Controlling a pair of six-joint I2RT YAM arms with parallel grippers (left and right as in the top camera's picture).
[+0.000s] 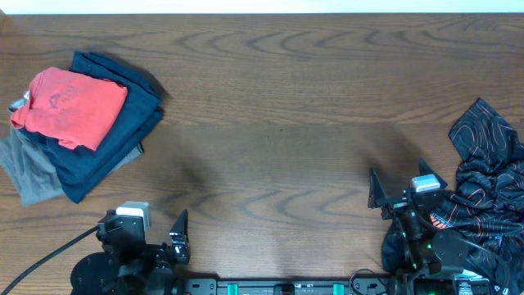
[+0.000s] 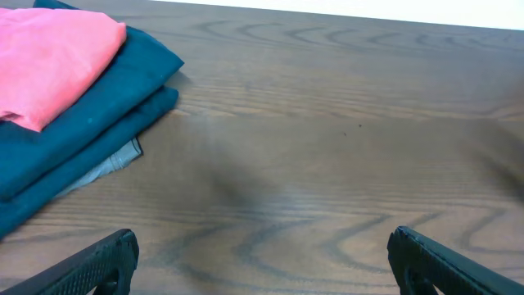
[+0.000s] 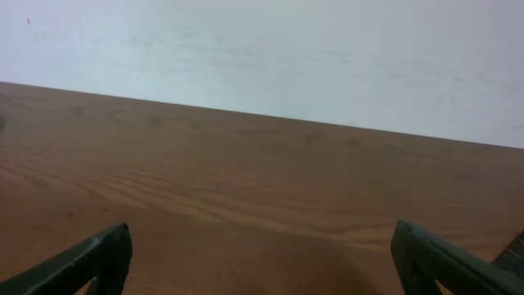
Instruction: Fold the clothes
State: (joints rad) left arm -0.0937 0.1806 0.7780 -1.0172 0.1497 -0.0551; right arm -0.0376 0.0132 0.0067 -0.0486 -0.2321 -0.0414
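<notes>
Here, folded stack [image 1: 82,123], crumpled black shirt [image 1: 490,168]

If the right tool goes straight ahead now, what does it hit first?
Looks free: ahead of the open right tool is only bare table, up to its far edge and the white wall. The black garment sits off to the right.

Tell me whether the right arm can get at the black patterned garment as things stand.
Probably yes. The black patterned garment lies crumpled close beside the right gripper, with nothing between them, and the jaws stand open. The gripper points away from it, though, so the arm would have to turn.
</notes>
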